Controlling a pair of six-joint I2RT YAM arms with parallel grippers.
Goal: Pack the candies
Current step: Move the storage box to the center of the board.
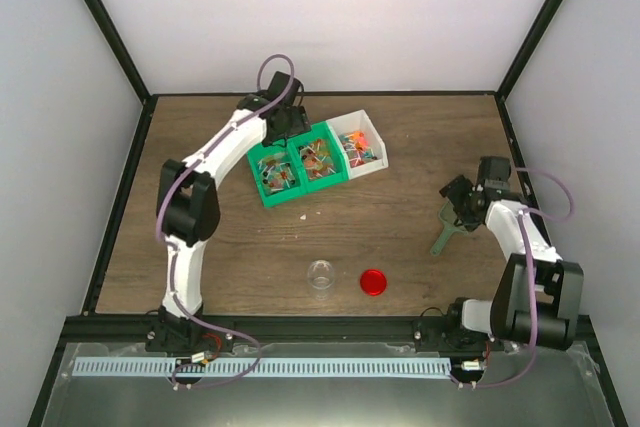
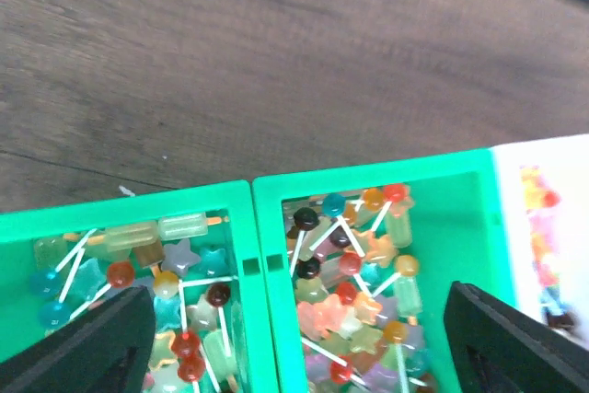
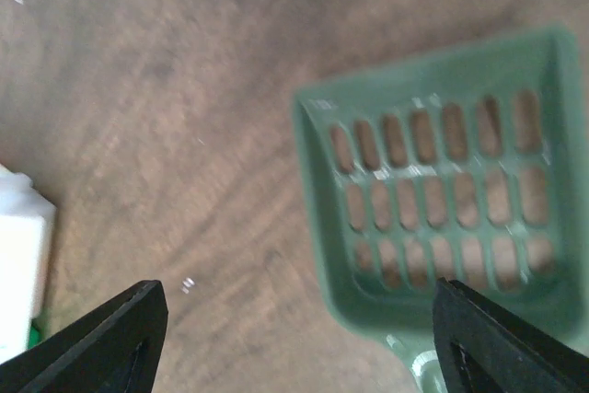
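Observation:
The candies (image 2: pixel 354 287) are small lollipops, stars and sticks in many colours, heaped in two joined green bins (image 2: pixel 262 227) and a white bin (image 2: pixel 543 163). In the top view the green bins (image 1: pixel 262 190) and white bin (image 1: pixel 375 169) stand at mid-table. My left gripper (image 2: pixel 299 356) hovers open above the wall between the two green bins, with nothing between its black fingers (image 2: pixel 87 347). It is at the bins' far side (image 1: pixel 288 127). My right gripper (image 3: pixel 294 347) is open over a green slotted scoop (image 3: pixel 442 200) lying on the table, at the right (image 1: pixel 455 199).
A small clear jar (image 1: pixel 320 275) and a round red lid (image 1: pixel 373 281) sit on the wooden table near the front edge. The scoop's handle (image 1: pixel 443 237) points toward the front. One tiny scrap (image 1: pixel 305 214) lies just in front of the bins. Grey walls enclose the table.

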